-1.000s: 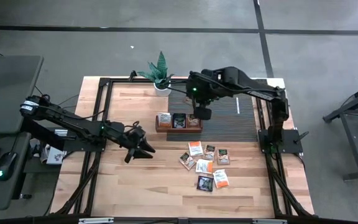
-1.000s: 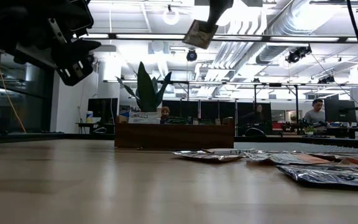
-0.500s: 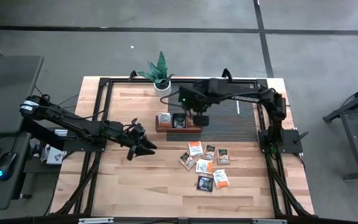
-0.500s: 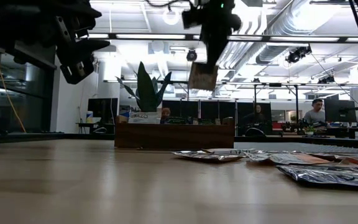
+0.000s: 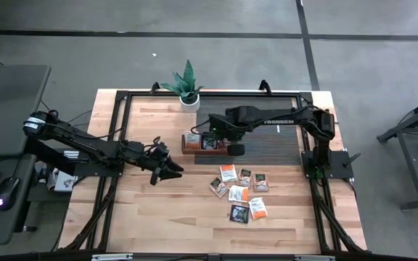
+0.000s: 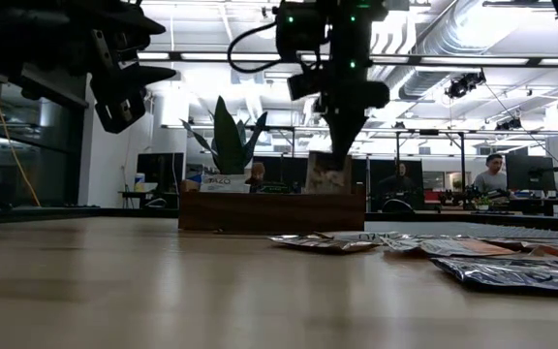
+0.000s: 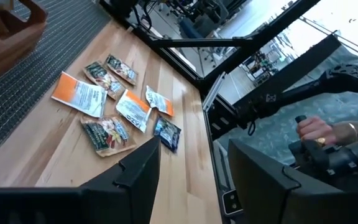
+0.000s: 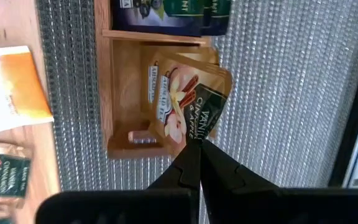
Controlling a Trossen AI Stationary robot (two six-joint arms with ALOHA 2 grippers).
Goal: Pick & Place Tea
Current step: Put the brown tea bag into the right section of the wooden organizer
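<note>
White "TROSSEN" lettering along the dark forearm of the right arm (image 5: 280, 121), "VANILLA CINNAMON & APPLE" on the dark green label of the tan tea sachet (image 8: 188, 93), "CINNAMON & APPLE" on another dark green sachet lying on the wooden table (image 8: 6, 174)

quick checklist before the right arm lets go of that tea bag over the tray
1. Grip: right gripper shut on the tea sachet, pinching its edge: ok.
2. Position: sachet hangs over the end compartment of the wooden tray: ok.
3. Depth: sachet's lower edge meets the tray's top in the low view; whether it is inside the walls: cannot tell.
4. Room in that compartment: a sachet is already in it; space for one more: ok.
5. Left gripper open, holding nothing, hovering apart from the tray: ok.
6. Loose sachets lie on the table, away from the tray: ok.
</note>
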